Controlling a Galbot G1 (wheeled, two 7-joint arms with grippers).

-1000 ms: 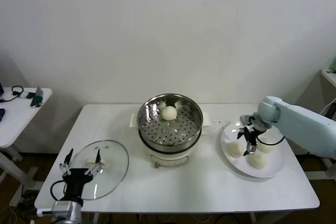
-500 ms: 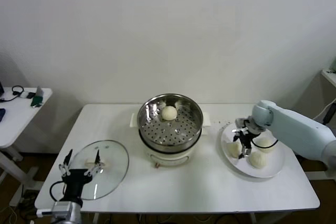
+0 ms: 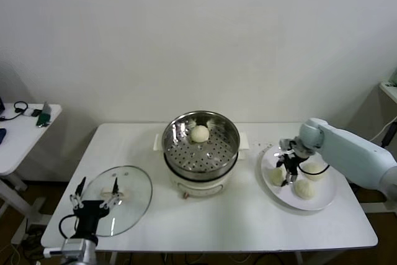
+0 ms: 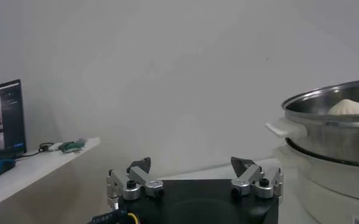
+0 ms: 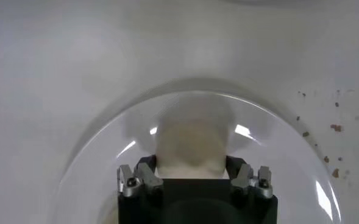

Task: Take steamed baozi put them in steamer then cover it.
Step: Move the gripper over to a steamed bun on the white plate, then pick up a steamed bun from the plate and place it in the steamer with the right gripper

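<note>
Baozi in grip: a cream-white steamed bun (image 5: 193, 143) sits on the white plate (image 3: 325, 200), on its steamer side, pressed between the two fingers of the right gripper (image 3: 286, 175); in the right wrist view the fingertips (image 5: 146, 171) touch both flanks of the bun.
Right gripper: closed on that bun, pointing down over the plate.
Other baozi on plate: two more, one (image 3: 304, 188) just beside the gripper nearer the front, one (image 3: 315, 170) behind it under the arm.
Baozi in steamer: one bun (image 3: 200, 133) lies on the perforated tray toward the back of the steel steamer (image 3: 186, 162), mid-table.
Cover: the glass lid (image 3: 133, 193) lies flat at the table's front left, well apart from the steamer.
Left gripper: (image 3: 94, 200) hovers over the lid, fingers spread wide, holding nothing.
Table: white (image 3: 248, 221), with a few brown crumbs (image 5: 334, 126) near the plate.
</note>
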